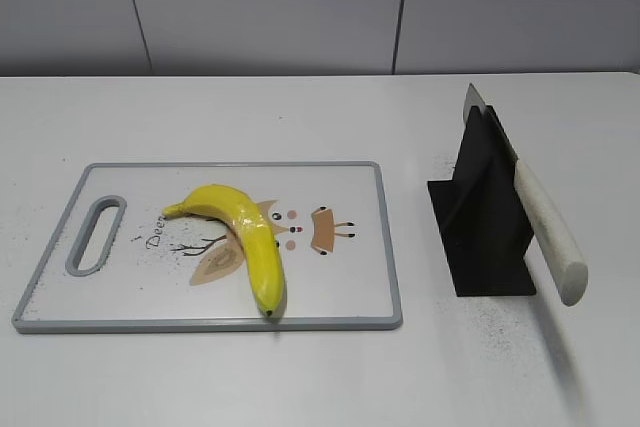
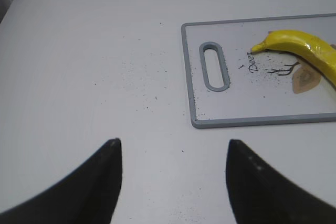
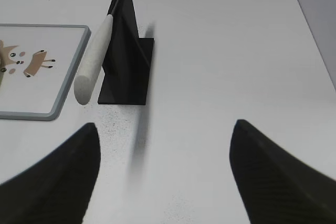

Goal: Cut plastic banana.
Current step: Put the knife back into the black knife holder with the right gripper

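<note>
A yellow plastic banana (image 1: 245, 237) lies whole on a white cutting board (image 1: 330, 287) with a grey rim; both show in the left wrist view, banana (image 2: 302, 45) and board (image 2: 220, 98). A knife with a white handle (image 1: 548, 232) rests slanted in a black stand (image 1: 485, 217); in the right wrist view the handle (image 3: 94, 59) sticks out of the stand (image 3: 126, 61). My left gripper (image 2: 173, 145) is open and empty over bare table, left of the board. My right gripper (image 3: 165, 127) is open and empty, near the stand's front. Neither gripper shows in the exterior view.
The white table (image 1: 300, 377) carries dark specks around the board and the stand. The board's handle slot (image 1: 95, 237) is at its left end. A grey wall stands behind the table. The table's right edge (image 3: 315, 40) shows in the right wrist view.
</note>
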{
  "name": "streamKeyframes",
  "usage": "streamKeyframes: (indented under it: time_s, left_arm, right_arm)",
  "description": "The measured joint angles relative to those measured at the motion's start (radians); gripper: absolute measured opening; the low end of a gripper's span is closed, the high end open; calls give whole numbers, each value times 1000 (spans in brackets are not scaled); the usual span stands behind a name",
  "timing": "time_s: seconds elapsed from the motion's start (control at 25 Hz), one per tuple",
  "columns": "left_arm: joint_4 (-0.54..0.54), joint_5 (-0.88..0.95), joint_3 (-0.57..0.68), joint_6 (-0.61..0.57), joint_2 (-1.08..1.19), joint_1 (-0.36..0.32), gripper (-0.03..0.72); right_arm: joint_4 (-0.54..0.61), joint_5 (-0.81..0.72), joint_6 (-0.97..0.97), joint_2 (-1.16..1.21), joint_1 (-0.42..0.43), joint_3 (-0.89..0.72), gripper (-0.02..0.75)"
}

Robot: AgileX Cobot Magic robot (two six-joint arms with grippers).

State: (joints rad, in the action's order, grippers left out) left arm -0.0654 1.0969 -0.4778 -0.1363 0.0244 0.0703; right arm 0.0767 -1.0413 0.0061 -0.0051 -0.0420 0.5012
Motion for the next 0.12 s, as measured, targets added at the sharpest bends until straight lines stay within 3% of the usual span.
streamKeyframes:
  time_s: [0.12]
  left_arm:
    - [0, 0, 0, 0, 0, 0, 585]
  right_arm:
    - [0, 0, 0, 0, 0, 0, 579]
